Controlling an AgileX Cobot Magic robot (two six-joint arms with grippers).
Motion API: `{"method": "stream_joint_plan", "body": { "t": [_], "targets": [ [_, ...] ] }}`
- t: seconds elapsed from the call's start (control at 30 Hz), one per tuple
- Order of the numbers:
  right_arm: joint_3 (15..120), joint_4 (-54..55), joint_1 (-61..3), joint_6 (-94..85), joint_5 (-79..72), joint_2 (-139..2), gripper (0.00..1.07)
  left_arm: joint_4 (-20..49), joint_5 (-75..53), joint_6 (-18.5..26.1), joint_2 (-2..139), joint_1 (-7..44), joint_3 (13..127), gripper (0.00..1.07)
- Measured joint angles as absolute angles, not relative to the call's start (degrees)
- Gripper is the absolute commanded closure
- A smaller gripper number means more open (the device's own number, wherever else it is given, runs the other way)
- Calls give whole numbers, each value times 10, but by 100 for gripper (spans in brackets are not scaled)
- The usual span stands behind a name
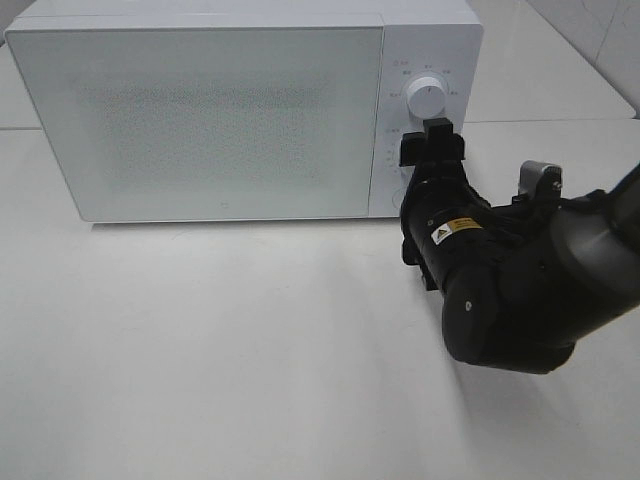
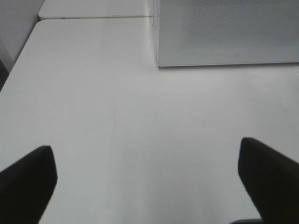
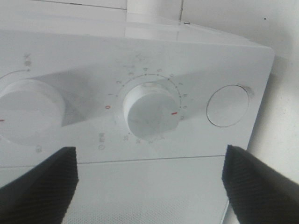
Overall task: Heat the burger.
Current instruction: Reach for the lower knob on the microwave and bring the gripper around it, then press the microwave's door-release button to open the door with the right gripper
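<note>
The burger is hidden in every view. The white microwave point(image 1: 200, 110) stands at the back of the table with its door shut. My right gripper point(image 1: 432, 142) is up against the control panel, below the upper knob point(image 1: 428, 97). In the right wrist view the gripper point(image 3: 149, 182) is open, its fingers point(image 3: 39, 184) wide apart with nothing between them. It faces the timer knob point(image 3: 152, 112), whose red mark sits away from the zero. My left gripper point(image 2: 149, 182) stands open above bare table.
A second knob point(image 3: 28, 109) and a round button point(image 3: 227, 106) flank the timer knob on the panel. The white table point(image 1: 250, 340) stretches in front of the microwave point(image 2: 224, 32). The right arm's black body point(image 1: 510, 290) hangs over the table's right side.
</note>
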State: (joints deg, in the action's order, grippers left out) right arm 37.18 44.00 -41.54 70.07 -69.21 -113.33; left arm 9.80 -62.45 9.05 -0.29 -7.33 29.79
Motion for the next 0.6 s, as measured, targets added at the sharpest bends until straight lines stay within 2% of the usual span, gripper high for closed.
{"method": "stream_joint_plan", "body": {
  "t": [0.2, 0.3, 0.4, 0.47, 0.6],
  "targets": [
    [335, 404, -415, 661, -667, -1086, 28, 98, -625, 91, -3, -73, 298, 8],
    [311, 373, -415, 590, -579, -1030, 30, 98, -625, 91, -3, -73, 298, 8],
    [309, 369, -415, 568, -553, -1017, 30, 98, -625, 91, -3, -73, 298, 8],
    [307, 364, -415, 475, -458, -971, 31, 98, -625, 91, -3, -73, 298, 8],
    [307, 362, -415, 391, -390, -944, 31, 98, -625, 91, -3, -73, 298, 8]
  ]
}}
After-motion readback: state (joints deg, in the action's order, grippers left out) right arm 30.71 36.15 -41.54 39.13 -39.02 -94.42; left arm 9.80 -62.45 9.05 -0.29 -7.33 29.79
